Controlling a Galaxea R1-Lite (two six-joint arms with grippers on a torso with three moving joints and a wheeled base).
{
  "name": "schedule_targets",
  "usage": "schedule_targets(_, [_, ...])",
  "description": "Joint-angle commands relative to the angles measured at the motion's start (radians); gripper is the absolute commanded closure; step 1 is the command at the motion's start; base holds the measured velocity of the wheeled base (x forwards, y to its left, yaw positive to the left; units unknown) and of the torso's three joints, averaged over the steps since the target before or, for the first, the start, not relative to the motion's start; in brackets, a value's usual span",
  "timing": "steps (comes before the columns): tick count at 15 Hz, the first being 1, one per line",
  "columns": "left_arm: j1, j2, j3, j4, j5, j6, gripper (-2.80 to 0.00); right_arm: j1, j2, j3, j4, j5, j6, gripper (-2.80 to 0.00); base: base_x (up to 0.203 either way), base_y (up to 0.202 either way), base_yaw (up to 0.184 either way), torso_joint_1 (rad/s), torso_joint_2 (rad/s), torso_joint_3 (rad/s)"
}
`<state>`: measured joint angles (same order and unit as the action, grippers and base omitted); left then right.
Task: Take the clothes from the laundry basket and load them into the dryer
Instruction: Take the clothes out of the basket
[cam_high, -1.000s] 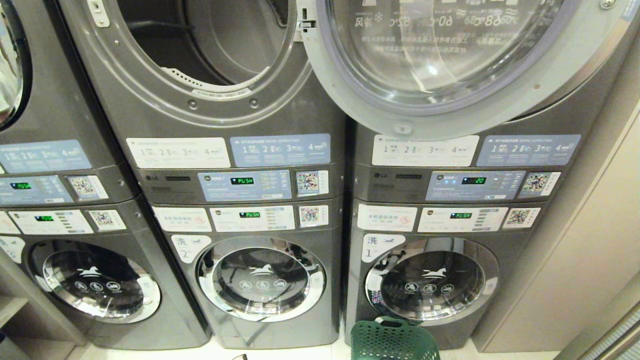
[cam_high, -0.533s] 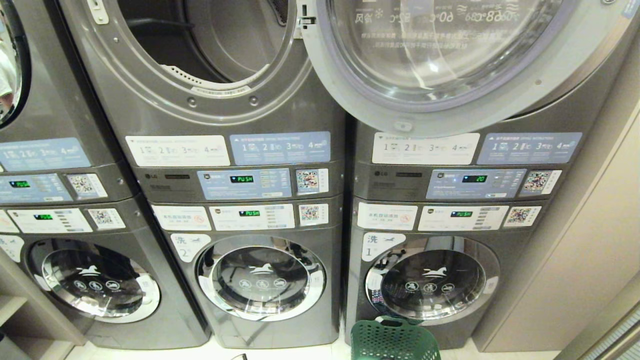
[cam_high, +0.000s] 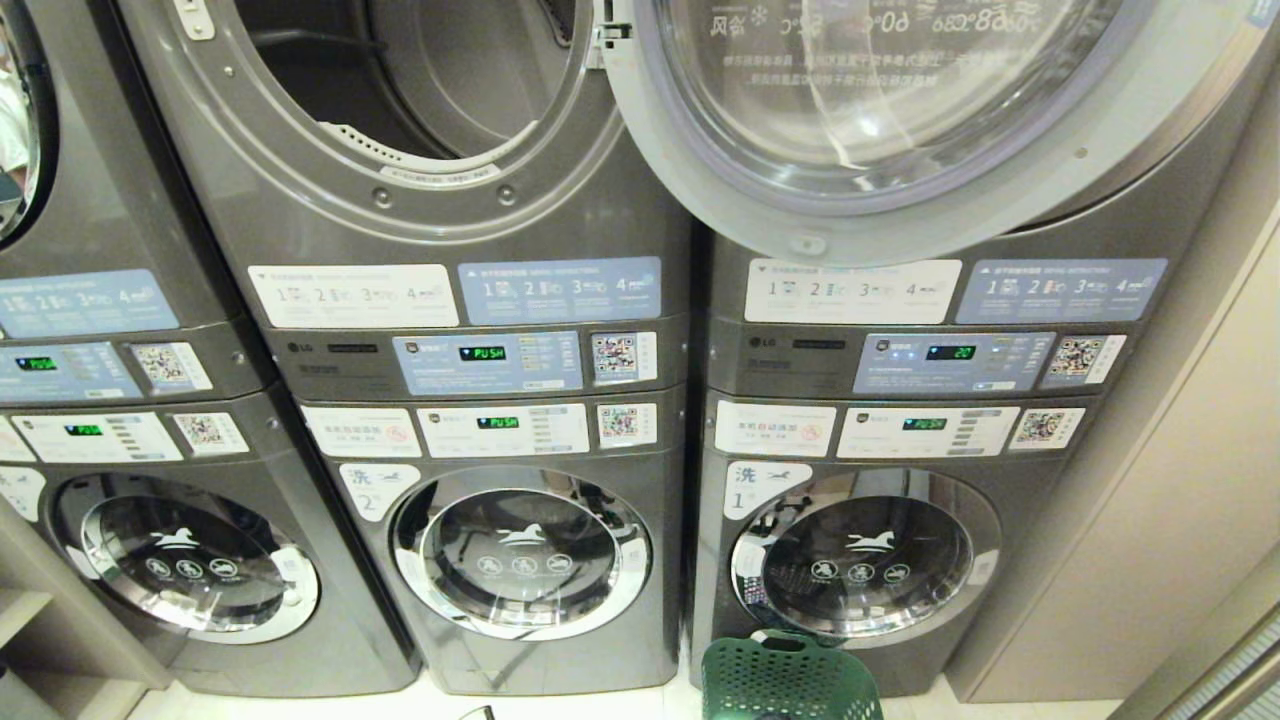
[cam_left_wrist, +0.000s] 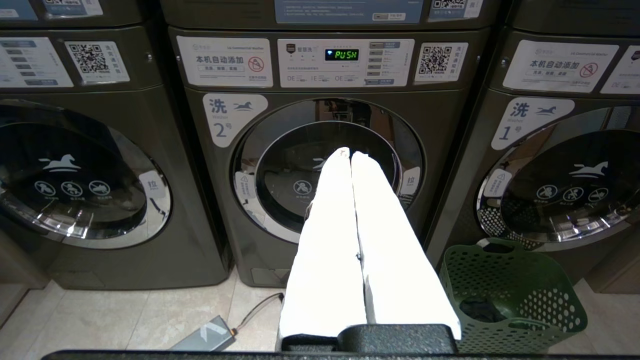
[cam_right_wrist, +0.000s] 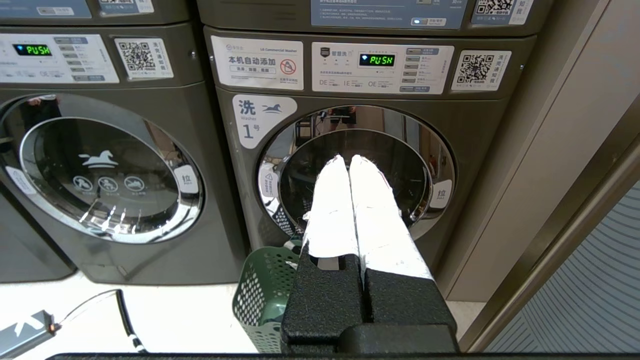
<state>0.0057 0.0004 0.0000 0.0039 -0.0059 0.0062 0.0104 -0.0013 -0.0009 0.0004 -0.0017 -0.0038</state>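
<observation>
The green laundry basket (cam_high: 790, 680) stands on the floor in front of washer 1, at the bottom edge of the head view. Dark clothes (cam_left_wrist: 482, 310) lie at its bottom. The dryer (cam_high: 560, 215) is the upper middle machine. Its round door (cam_high: 900, 215) hangs open to the right and the drum looks empty. My left gripper (cam_left_wrist: 350, 155) is shut and empty, held low and pointing at washer 2, with the basket (cam_left_wrist: 510, 295) to its right. My right gripper (cam_right_wrist: 348, 159) is shut and empty, pointing at washer 1 above the basket (cam_right_wrist: 262, 295). Neither arm shows in the head view.
Three stacks of grey machines fill the wall, the lower washer doors closed. The open dryer door overhangs the right stack. A small grey device with a cable (cam_left_wrist: 205, 336) lies on the floor left of the basket. A beige wall panel (cam_high: 1150, 500) bounds the right side.
The whole head view has shifted slightly, the machines sliding up in the picture, so the camera has moved. Nothing in the scene itself has moved.
</observation>
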Motion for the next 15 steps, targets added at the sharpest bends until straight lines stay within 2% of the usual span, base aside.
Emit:
schedule_targets(1, [0.001, -0.002, 0.000, 0.001, 0.000, 0.000, 0.00, 0.000, 0.001, -0.001, 0.000, 0.000, -0.001, 0.00, 0.000, 0.000, 0.000, -0.063, 0.15, 0.080])
schedule_targets(15, [0.000, -0.002, 0.000, 0.001, 0.000, 0.000, 0.00, 0.000, 0.001, -0.001, 0.000, 0.000, -0.001, 0.00, 0.000, 0.000, 0.000, -0.067, 0.14, 0.072])
